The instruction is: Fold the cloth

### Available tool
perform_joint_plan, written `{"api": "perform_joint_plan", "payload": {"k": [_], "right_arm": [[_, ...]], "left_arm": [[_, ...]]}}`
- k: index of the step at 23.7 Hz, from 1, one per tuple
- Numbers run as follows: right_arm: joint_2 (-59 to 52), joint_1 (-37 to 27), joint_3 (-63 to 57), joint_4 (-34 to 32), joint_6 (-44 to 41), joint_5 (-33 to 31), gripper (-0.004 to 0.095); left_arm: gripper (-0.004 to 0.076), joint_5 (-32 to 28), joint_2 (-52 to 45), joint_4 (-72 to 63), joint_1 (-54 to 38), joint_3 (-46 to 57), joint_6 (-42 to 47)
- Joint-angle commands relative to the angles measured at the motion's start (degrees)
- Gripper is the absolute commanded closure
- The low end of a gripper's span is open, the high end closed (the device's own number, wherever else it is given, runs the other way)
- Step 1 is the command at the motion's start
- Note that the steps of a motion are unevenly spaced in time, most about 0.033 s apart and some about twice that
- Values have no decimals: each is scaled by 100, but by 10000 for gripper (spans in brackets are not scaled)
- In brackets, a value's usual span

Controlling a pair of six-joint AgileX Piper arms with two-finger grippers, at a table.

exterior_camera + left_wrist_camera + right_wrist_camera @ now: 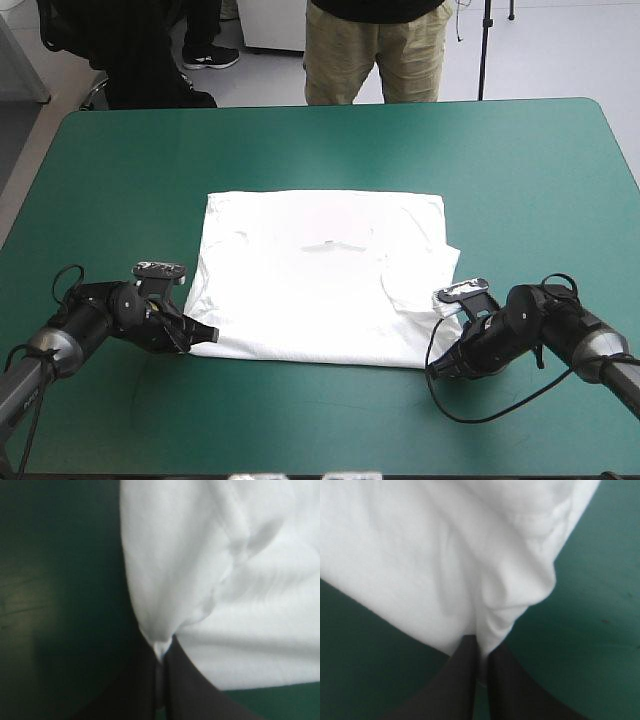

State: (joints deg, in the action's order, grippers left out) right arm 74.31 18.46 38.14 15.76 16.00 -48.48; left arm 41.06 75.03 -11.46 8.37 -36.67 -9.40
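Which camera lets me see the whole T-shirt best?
The high view: the whole T-shirt lies flat on the table, most of its edge showing. The wrist views show only a corner each, pinched by the left fingers or the right fingers.

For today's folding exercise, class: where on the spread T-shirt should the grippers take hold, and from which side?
Grip the T-shirt at both side edges close to the near hem, coming low from outside. It lies flat, so only edges offer a lip. The left gripper and right gripper are shut on it there.
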Motion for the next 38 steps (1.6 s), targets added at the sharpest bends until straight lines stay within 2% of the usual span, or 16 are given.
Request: {"api": "perform_joint_plan", "payload": {"k": [1,6,10,13,16,19,22,25,30,38], "right_arm": [[-195,1,78,209,169,-216,919],[-778,1,78,-298,-412,-533,921],[-1570,1,88,-405,-567,-1047,921],[-1953,1,210,-451,-760,-1512,921],[-2209,1,730,-510,-878,-1723,921],[-2139,-21,1382,-764,-1017,-1813,926],[-1623,-21,2064,-1130,-1056,-1811,926],[-1146,-21,2405,-1167,-970,-1584,926],[76,-21,3205,-1167,-752,-1071,926],[1304,-666,4149,-611,-193,-531,926]], "left_arm": [[739,209,39,-20,17,0,-107],[741,409,-118,-20,17,0,-125],[741,992,-761,3,17,-11,-167],[741,1599,-1594,3,17,-152,-102],[741,2072,-1971,-23,17,-508,-102],[741,2146,-1955,-23,17,-931,-102],[741,2000,-1549,3,17,-1490,19],[741,2000,-1077,3,17,-1820,53],[741,1639,63,3,17,-2782,71],[741,1334,1353,-30,-186,-3970,98]]}}
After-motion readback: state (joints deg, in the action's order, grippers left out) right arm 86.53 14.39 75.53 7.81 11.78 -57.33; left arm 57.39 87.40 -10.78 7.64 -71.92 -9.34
